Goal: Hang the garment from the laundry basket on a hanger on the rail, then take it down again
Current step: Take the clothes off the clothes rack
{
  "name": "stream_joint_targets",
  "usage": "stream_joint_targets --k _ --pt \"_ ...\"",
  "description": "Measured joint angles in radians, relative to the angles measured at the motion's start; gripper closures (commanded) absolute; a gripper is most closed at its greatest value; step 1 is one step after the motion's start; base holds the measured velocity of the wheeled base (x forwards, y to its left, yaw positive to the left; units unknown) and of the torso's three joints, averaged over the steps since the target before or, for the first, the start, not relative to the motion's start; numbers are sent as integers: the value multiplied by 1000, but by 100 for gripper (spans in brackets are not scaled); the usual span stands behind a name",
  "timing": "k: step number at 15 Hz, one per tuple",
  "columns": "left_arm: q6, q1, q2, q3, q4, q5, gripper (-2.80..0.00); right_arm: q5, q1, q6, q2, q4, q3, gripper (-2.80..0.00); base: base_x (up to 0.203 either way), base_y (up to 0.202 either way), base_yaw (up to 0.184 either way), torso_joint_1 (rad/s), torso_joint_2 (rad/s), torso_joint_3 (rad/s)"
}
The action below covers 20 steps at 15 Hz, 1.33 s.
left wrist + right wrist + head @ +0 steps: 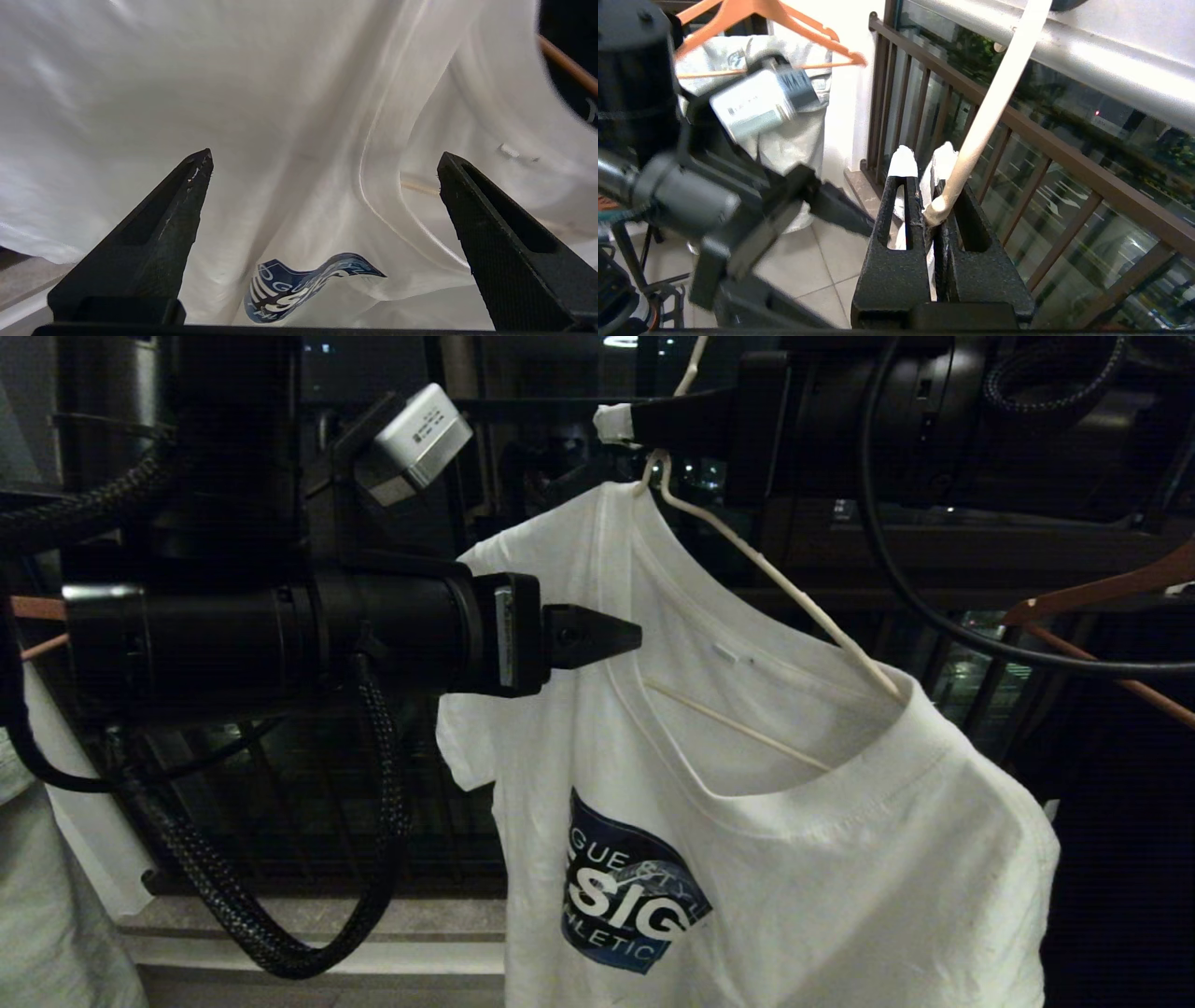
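Observation:
The garment (775,859), a white T-shirt with a dark blue print (625,896), hangs on the thin white wire hanger (794,588). At the top, my right gripper (616,425) is shut on the hanger's neck (971,140), just below the pale rail (1087,60). Whether the hook sits on the rail I cannot tell. My left gripper (630,637) points level at the shirt's shoulder beside the collar. In the left wrist view that gripper (324,161) stands wide open, nothing between its fingers, with the garment (280,116) filling the view behind. The laundry basket is out of view.
Orange-brown hangers (1102,593) hang to the right, and another (770,14) carries a pale cloth (794,135) to the left. The dark balcony railing (1017,121) runs close behind the rail. Tiled floor (812,266) lies below.

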Motion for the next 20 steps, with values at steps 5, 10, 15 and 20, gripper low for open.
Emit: stream_joint_targets --k 5,10,15,20 --pt "8 -26 26 18 -78 124 -280 0 0 0 0 0 1 0 0 0 0 0 0 0" --pt "28 -30 51 30 -154 231 -280 -1 0 0 -4 0 1 0 0 0 0 0 0 0" --pt "30 -29 58 31 -157 263 0 -2 -5 0 -7 0 1 0 0 0 0 0 0 0" --pt "39 -28 54 36 -196 273 0 -2 -6 -1 -8 1 3 0 0 0 0 0 0 0"
